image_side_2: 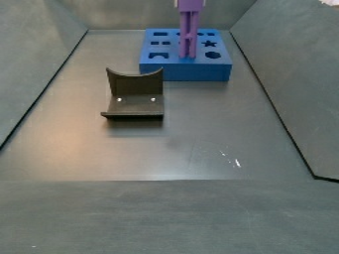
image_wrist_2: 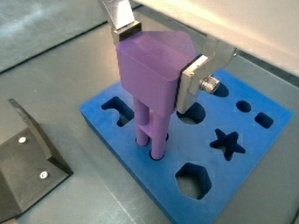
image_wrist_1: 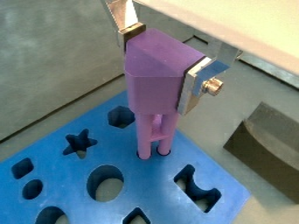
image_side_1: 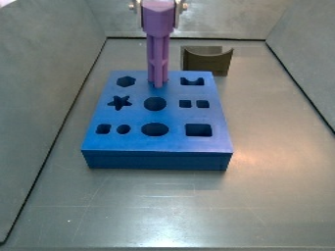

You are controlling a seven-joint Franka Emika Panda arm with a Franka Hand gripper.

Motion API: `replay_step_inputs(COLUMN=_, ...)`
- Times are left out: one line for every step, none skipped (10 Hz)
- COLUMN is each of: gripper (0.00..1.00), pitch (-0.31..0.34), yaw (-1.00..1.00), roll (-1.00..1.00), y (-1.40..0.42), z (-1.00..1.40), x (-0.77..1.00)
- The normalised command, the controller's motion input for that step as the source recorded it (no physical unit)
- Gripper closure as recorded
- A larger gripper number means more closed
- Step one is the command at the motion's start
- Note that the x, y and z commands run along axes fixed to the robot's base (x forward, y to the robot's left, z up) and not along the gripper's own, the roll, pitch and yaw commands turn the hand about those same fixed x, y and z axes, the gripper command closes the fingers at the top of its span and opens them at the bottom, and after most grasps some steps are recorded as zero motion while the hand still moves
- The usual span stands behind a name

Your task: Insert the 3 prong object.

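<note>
My gripper [image_wrist_1: 166,55] is shut on the wide upper part of the 3 prong object [image_wrist_1: 158,83], a purple ridged peg, and holds it upright; both appear in the other wrist view too, gripper [image_wrist_2: 160,55] and peg [image_wrist_2: 149,79]. Its slim lower end reaches the top face of the blue block [image_wrist_1: 70,179], near the middle of the block's edge among shaped holes. The tip is just inside a hole. In a side view the peg [image_side_1: 157,49] stands over the block [image_side_1: 157,145] behind a round hole [image_side_1: 155,102]. The gripper [image_side_2: 191,6] shows at the frame edge.
The dark fixture [image_side_2: 133,95] stands on the grey floor apart from the block [image_side_2: 185,65]; it also shows in other views [image_side_1: 206,61] [image_wrist_2: 24,166]. Grey walls enclose the floor. The block has star, hexagon, round and square holes.
</note>
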Motion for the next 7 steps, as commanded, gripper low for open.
replay_step_inputs(gripper=1.0, pitch=0.0, yaw=-0.24, roll=-0.04, y=0.1, z=-0.4, x=0.0)
replay_step_inputs(gripper=1.0, pitch=-0.013, yaw=-0.19, roll=-0.08, y=0.14, z=-0.58, x=0.0)
replay_step_inputs(gripper=1.0, pitch=-0.06, yaw=-0.17, roll=-0.14, y=0.19, z=-0.78, x=0.0)
replay_step_inputs(gripper=1.0, pitch=-0.066, yaw=-0.13, roll=-0.12, y=0.11, z=-0.73, x=0.0)
replay_step_inputs(gripper=1.0, pitch=-0.096, yaw=0.0, roll=-0.1, y=0.0, z=-0.61, x=0.0)
replay_step_inputs(gripper=1.0, pitch=-0.104, yaw=0.07, roll=-0.02, y=-0.14, z=-0.45, x=0.0)
replay_step_inputs(gripper=1.0, pitch=-0.099, yaw=0.0, roll=-0.03, y=-0.01, z=-0.09, x=0.0)
